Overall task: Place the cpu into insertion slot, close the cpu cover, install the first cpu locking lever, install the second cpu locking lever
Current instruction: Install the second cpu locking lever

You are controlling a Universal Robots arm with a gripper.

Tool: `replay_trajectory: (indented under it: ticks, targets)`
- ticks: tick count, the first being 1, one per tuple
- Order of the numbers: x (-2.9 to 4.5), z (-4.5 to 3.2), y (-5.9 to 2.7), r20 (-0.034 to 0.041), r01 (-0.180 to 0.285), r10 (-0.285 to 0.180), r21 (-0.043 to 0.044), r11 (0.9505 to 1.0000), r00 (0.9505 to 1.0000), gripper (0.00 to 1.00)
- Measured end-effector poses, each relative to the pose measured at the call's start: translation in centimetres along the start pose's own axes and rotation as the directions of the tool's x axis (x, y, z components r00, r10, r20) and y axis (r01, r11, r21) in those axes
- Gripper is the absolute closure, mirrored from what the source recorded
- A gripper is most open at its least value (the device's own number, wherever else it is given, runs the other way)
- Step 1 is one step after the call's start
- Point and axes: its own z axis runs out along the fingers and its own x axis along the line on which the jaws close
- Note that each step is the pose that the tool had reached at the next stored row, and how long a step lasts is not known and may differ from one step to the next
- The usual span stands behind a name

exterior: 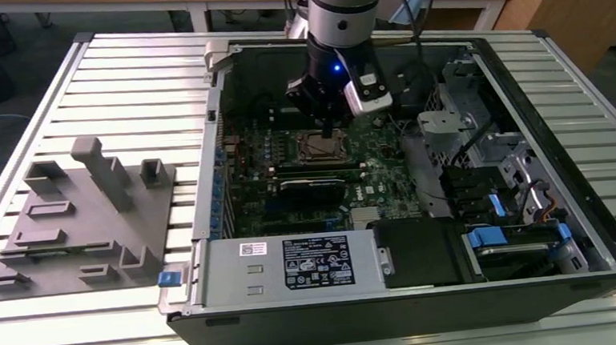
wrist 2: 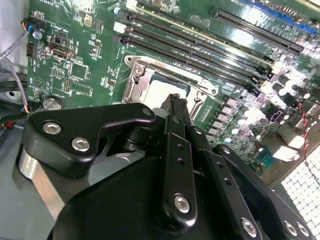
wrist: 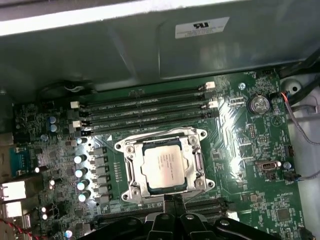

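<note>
Chip (wrist: 164, 166) seated in socket (wrist: 131, 172), cover (wrist: 192, 150) down. Gripper (wrist: 170, 199) at socket's 6 o'clock edge, fingers together, holding nothing. Press lever gently, straight.

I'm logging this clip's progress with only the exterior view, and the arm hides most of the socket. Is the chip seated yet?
Observer: Yes. In the first wrist view the flat square cpu with its silvery-grey metal top lies level in the small square dark insertion slot.
Operator: And the frame over it?
Observer: The thin square silvery metal cpu cover lies flat around the chip, which shows through its window.
Operator: Where exactly is the end effector?
Observer: In both wrist views the black end effector has its tip at the cover's edge, shut, with nothing between its fingers. I cannot tell whether it touches.
</note>
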Motion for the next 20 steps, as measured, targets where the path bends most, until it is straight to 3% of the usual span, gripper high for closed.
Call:
replay_trajectory:
  ticks: [9, 14, 20]
  targets:
    - [0.09, 0.15, -0.5, 0.0008, 0.0, 0.0, 0.0047, 1.0, 1.0, 0.89]
    - [1.13, 0.52, -0.7, 0.0019, 0.0, 0.0, 0.0113, 0.9999, 1.0, 0.89]
    - [1.42, 0.76, -0.91, 0.0038, 0.001, -0.001, 0.0224, 0.9997, 1.0, 0.89]
